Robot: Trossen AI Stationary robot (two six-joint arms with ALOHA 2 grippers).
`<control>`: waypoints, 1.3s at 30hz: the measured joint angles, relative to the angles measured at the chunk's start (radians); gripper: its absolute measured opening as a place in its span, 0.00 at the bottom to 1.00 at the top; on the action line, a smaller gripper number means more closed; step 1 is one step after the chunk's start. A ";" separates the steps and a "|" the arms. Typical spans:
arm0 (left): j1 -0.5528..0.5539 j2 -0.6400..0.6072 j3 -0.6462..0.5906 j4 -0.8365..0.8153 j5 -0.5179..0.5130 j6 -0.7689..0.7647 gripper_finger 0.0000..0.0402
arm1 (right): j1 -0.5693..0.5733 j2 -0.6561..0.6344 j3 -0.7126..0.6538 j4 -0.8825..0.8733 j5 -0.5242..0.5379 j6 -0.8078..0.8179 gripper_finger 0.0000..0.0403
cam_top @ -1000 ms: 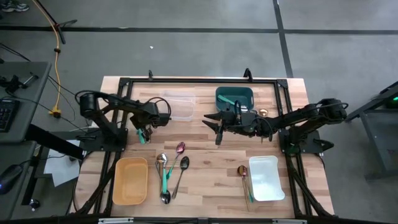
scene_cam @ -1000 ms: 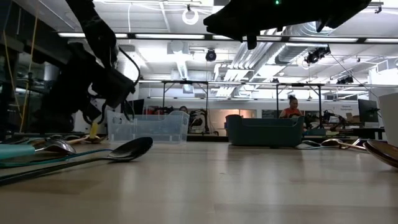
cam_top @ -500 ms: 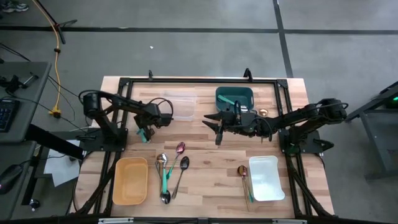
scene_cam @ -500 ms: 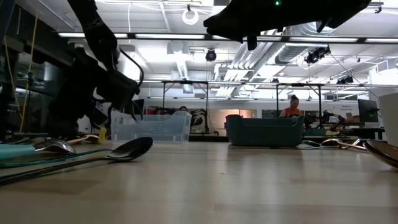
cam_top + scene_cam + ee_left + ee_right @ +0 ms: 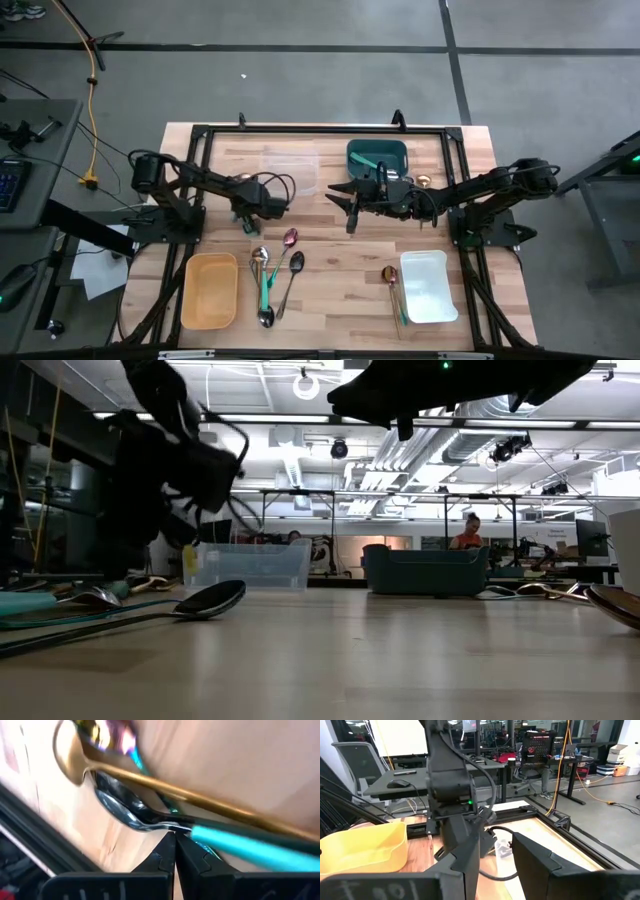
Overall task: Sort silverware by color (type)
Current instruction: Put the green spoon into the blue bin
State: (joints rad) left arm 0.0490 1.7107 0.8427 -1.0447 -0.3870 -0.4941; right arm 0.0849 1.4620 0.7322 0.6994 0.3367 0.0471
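Wooden table (image 5: pixel 330 300), left pincer (image 5: pixel 248 226) clamped on teal-handled spoon (image 5: pixel 240 847), right pincer (image 5: pixel 350 200) half-open, empty

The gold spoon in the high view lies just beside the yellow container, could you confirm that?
Not quite: the gold spoon lies just beside the white container, not the yellow container, as the high view shows.

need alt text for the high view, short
Overhead view of a wooden table: the left gripper, fingers shut on a teal-handled utensil, hangs above a cluster of spoons, while the right gripper hovers mid-table near the teal bin. A yellow bin, a clear bin and a white bin also sit on the table.
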 joint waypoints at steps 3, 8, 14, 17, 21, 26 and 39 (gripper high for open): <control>-0.019 0.000 0.054 -0.040 -0.001 0.000 0.00 | 0.000 0.000 0.000 0.000 0.000 0.001 0.27; -0.038 -0.026 0.143 -0.158 -0.046 -0.002 0.00 | 0.000 0.000 0.000 -0.009 0.000 0.001 0.27; -0.095 -0.148 0.148 -0.134 -0.088 0.164 0.00 | 0.000 0.000 0.000 -0.017 0.000 0.001 0.27; -0.127 -0.215 0.123 -0.093 -0.019 0.299 0.00 | 0.000 0.000 0.000 -0.024 0.000 0.003 0.27; -0.154 -0.268 0.078 -0.030 0.093 0.427 0.01 | 0.000 0.000 0.000 -0.026 0.000 0.007 0.27; -0.194 -0.250 0.049 0.009 0.115 0.584 0.09 | 0.000 0.000 0.000 -0.027 0.000 0.009 0.27; -0.225 -0.081 0.034 0.086 0.068 0.800 0.45 | 0.000 0.000 0.000 -0.048 0.000 0.032 0.27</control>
State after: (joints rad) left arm -0.1761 1.6294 0.8767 -0.9584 -0.3189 0.3060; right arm 0.0849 1.4620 0.7322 0.6510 0.3367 0.0788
